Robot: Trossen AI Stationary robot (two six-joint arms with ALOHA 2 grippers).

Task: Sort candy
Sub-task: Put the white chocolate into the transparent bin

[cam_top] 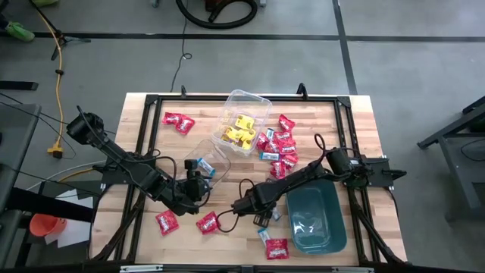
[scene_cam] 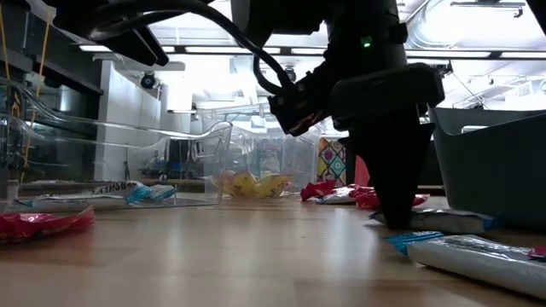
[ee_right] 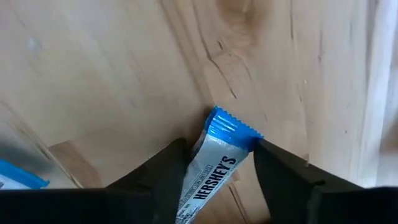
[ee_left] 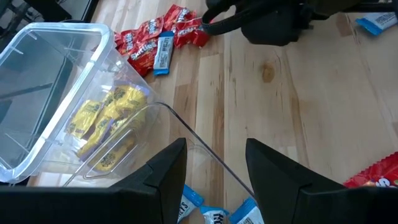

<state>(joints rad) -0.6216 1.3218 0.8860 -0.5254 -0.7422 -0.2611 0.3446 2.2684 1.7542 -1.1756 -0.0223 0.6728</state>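
Right hand (ee_right: 217, 171) sat spread around a blue-and-white candy (ee_right: 214, 163) on the tabletop (ee_right: 112, 68); the slick flat wrapper could've slipped free as it closed.

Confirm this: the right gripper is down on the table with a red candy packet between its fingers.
Wrong colour. The packet between the right gripper's fingers is blue and white, not red; the right wrist view shows it. The gripper is indeed down on the table.

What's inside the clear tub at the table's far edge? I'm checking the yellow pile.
The clear tub holds yellow candy packets heaped at one end. Anything beneath that heap is covered.
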